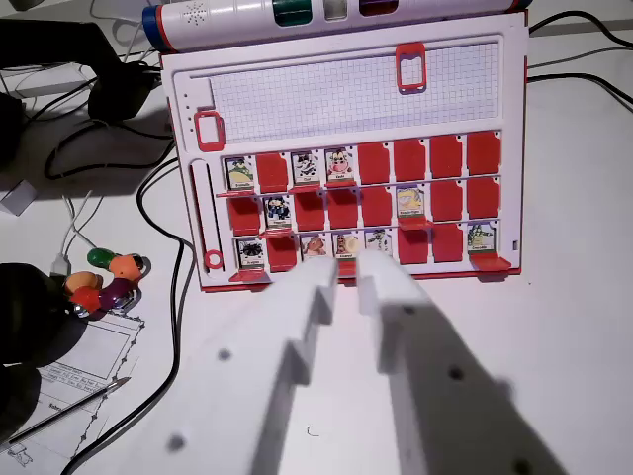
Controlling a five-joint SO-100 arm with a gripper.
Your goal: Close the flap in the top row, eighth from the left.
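We saw our gripper (345, 280) slightly parted, holding nothing, near the board's (346, 99) lower edge. The eighth top-row flap (483, 156), at that row's right end, showed red; we judged a gentle fingertip press best.

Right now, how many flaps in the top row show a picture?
3: first flap, third flap and fourth flap from the left. The other five show plain red; none is hidden.

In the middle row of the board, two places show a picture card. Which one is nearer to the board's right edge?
The card sixth from the left, with red places on both sides. The other card is second from the left.
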